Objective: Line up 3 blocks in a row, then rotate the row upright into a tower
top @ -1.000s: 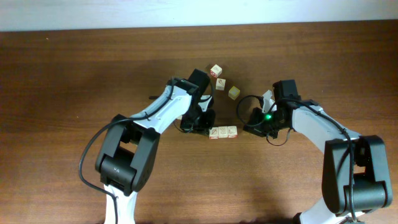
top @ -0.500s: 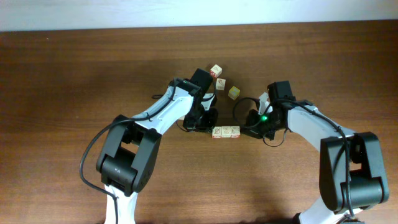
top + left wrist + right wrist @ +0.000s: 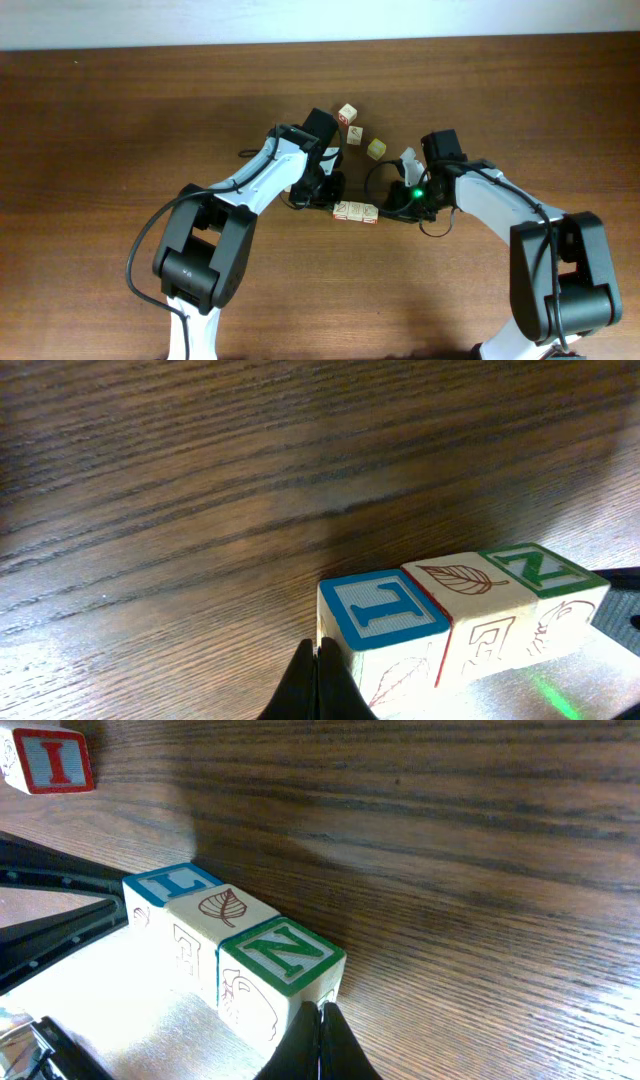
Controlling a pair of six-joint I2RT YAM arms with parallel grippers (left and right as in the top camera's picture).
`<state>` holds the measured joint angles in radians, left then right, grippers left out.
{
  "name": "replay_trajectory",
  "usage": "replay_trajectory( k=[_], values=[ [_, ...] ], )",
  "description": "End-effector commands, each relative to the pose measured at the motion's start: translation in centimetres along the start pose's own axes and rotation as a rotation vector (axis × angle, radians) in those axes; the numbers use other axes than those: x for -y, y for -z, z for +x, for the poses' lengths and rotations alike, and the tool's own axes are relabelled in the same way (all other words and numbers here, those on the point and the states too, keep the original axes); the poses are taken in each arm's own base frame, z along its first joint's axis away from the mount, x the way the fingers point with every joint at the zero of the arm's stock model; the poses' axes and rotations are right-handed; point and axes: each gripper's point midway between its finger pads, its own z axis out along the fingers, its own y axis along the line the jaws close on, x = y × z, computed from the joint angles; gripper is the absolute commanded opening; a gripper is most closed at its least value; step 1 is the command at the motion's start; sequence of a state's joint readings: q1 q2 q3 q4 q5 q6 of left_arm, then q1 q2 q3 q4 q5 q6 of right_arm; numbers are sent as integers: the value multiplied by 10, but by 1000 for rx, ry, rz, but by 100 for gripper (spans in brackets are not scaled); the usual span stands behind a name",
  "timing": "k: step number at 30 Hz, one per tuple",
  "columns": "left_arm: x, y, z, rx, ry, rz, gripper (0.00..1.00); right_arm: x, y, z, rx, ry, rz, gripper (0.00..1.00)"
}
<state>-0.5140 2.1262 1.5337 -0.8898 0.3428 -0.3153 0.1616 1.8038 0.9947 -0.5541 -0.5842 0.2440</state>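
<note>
The brown wooden worktop (image 3: 120,120) carries both arms, the left arm (image 3: 255,180) and the right arm (image 3: 500,205) bent inward toward the middle. Between them lies a row of three blocks (image 3: 356,211), face to face. Its long axis runs from one arm to the other, a little skewed from above. Three loose blocks (image 3: 354,135) sit apart from it, farther from the arm bases; the right wrist view shows one with a red I (image 3: 45,760).

In the row, the blue-letter block (image 3: 385,618) is at the left arm's end, the leaf block (image 3: 462,582) is in the middle, and the green N block (image 3: 535,565) is at the right arm's end.

The left hand (image 3: 315,678) is pinched fully closed with nothing between its fingers, its tip at the lower corner of the blue-letter block's end face, touching or nearly so. The right hand (image 3: 322,1038) is likewise closed and empty, its tip against the near bottom corner of the green N block. Each hand is nearest its own end, so turning the row would likely come from opposed pushes at the ends.
</note>
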Motion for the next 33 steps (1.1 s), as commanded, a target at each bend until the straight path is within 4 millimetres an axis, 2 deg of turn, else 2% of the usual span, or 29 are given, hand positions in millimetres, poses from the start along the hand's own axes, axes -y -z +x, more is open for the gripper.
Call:
replay_trajectory(
  k=[1, 3, 8, 16, 25, 29, 33],
  values=[
    [15, -3, 4, -22, -7, 59, 0, -28, 6, -7, 10, 80, -62, 4],
    [14, -3, 5, -25, -6, 58, 0, -30, 8, -8, 8, 80, -62, 4],
    [14, -3, 6, -29, -4, 56, 0, -56, 7, -8, -3, 146, -74, 4],
    [14, -3, 5, -28, -4, 57, 0, -87, 6, -9, -8, 220, -72, 4],
    [14, -3, 5, -28, -5, 57, 0, -94, 4, -10, 0, 225, -82, 4],
    [14, -3, 6, -29, -5, 57, 0, -105, -3, -5, -5, 242, -82, 4],
    [14, -3, 6, -29, -4, 56, 0, -105, -4, -5, -3, 238, -72, 4]
  ],
)
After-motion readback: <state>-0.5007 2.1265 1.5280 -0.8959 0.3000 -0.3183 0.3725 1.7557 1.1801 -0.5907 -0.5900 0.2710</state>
